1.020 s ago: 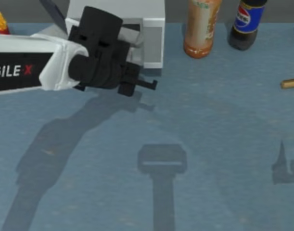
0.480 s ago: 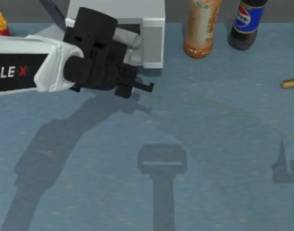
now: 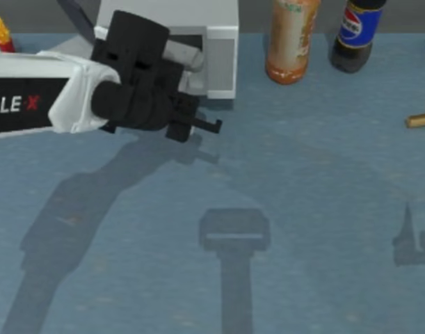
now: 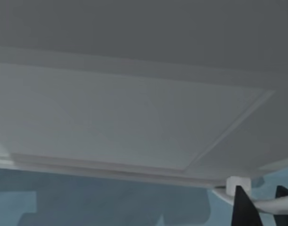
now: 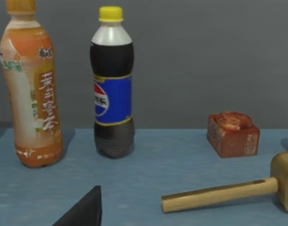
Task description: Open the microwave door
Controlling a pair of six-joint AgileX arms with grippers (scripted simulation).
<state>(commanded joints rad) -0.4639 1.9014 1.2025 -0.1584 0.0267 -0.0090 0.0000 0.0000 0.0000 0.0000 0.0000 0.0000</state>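
Note:
The silver-white microwave (image 3: 198, 17) stands at the table's back, left of centre. My left arm reaches across its front, hiding most of the door from above. My left gripper (image 3: 200, 125) sits just before the front face. In the left wrist view the microwave door (image 4: 125, 117) fills the picture as a grey window panel. Its white handle (image 4: 239, 181) runs between my two dark fingers (image 4: 243, 209), and the left gripper (image 4: 262, 207) is shut on it. My right gripper (image 5: 89, 212) is parked outside the top view.
An orange tea bottle (image 3: 290, 42) and a cola bottle (image 3: 356, 35) stand right of the microwave. A wooden mallet (image 5: 219, 195) and a red block (image 5: 233, 134) lie at the far right. A dark slab (image 3: 76, 15) leans at the back left.
My left arm and gripper have shifted slightly to the left over the second, with the handle held. In the last half second nothing moved visibly.

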